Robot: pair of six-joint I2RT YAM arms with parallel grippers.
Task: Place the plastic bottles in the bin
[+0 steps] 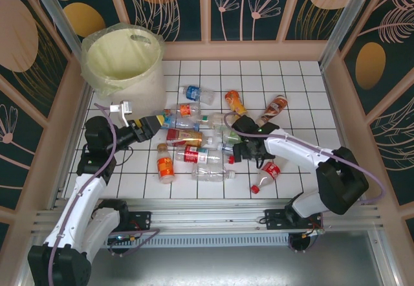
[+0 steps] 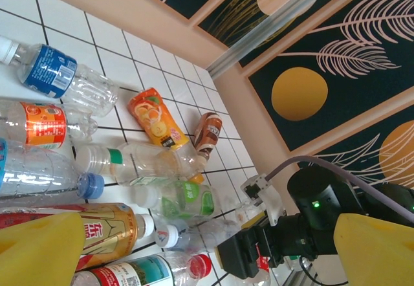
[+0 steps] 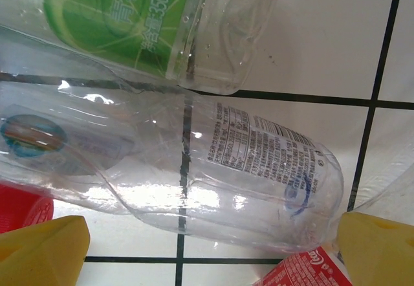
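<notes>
The plastic bottles [image 1: 184, 137] are spread on the tiled table [image 1: 297, 85]. None are seen in the bin [image 1: 145, 90], which is stood at the far left, nearer the left gripper [image 1: 158, 121]. Both claws are spread wide, with nothing in them. A clear bottle [image 3: 246, 169] is laid just ahead of the right gripper [image 3: 207, 250], its long side running from finger to finger. "350mL" can be read on the green-label bottle [image 3: 123, 14].

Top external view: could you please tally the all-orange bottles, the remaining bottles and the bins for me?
Orange bottles: 2
Other bottles: 11
Bin: 1
Total: 14
</notes>
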